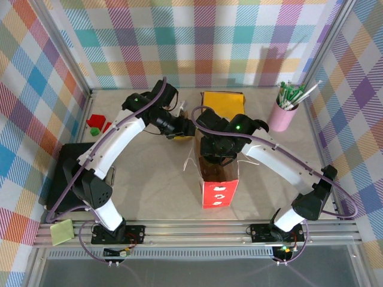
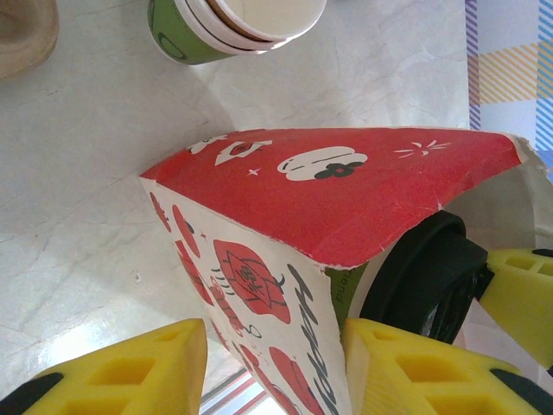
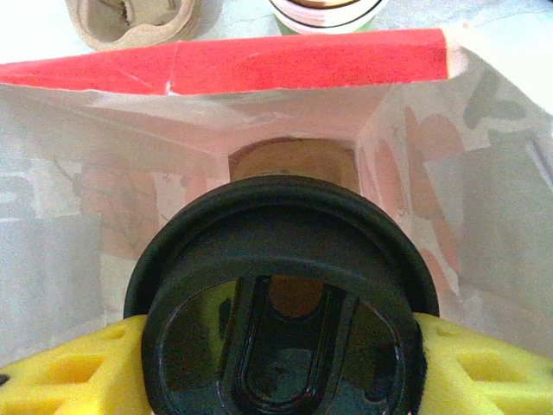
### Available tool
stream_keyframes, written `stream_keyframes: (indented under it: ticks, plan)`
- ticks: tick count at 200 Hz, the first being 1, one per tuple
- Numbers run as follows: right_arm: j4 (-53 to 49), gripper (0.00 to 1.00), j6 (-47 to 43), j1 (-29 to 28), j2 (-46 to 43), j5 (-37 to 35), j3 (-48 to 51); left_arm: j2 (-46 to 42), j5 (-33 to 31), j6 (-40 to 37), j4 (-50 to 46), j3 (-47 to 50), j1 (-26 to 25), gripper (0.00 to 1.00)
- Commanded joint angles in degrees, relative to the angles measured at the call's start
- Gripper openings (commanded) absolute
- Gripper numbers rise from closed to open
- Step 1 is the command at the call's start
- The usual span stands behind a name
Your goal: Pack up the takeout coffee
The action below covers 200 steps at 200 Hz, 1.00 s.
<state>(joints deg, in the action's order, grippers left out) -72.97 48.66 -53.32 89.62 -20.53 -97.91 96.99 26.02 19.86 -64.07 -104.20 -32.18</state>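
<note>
Okay, right claw (image 3: 281, 350): yellow fingers (image 3: 60, 372) clamp a black lid (image 3: 281, 259) from both sides, and the lid keeps the jaws fairly wide. The lid sits on the takeout coffee (image 2: 347, 292). In the right wrist view the lid hides the cup body. In the left wrist view a green sliver with cut-off lettering peeks past the bag edge. The cup is at the mouth of the red-and-white paper bag (image 3: 259, 65), with the brown bag bottom visible beyond the lid. How deep it sits, can't tell.

Left claw (image 2: 276, 367): jaws about half open, not pinching. The printed bag wall runs between the fingers. One pad (image 2: 415, 372) is touching or just beside the paper, and there is a clear gap on the other side. The finger bases are cut off at the frame bottom.

From the top, both arms crowd over the bag and cover its mouth.

Further out:
- Stack of nested cups (image 2: 229, 26), just past the bag, cut off at the frame top.
- Brown pulp piece (image 3: 130, 17) beside the stack, also cut off.
- On the beige counter (image 1: 155, 191), a yellow object (image 1: 222, 101) behind the bag and a pink holder (image 1: 282, 116) with green-white sticks at far right.
- Black tray (image 1: 63, 173) at the left edge.
- Green sponge (image 1: 61, 232) near the left base.
- Small red and green bits (image 1: 96, 124) at far left, too small to identify.
</note>
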Motion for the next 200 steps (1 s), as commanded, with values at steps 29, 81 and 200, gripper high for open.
stream_keyframes:
  ticks: [29,81,200]
  plan:
    - [-2.76,0.56,0.02,0.06,-1.6,1.83,-0.04,2.19,0.94,-1.92,-1.15,-0.73,-2.84,0.46]
    - [-4.75,0.55,0.7,-0.03,-4.66,4.5,1.97,3.49,-1.37,-2.32,-3.14,-3.76,-5.23,0.15]
    - [-2.37,0.54,0.21,-5.92,-7.99,1.23,1.81,-5.73,-5.46,-4.15,-1.57,0.58,-6.4,0.0]
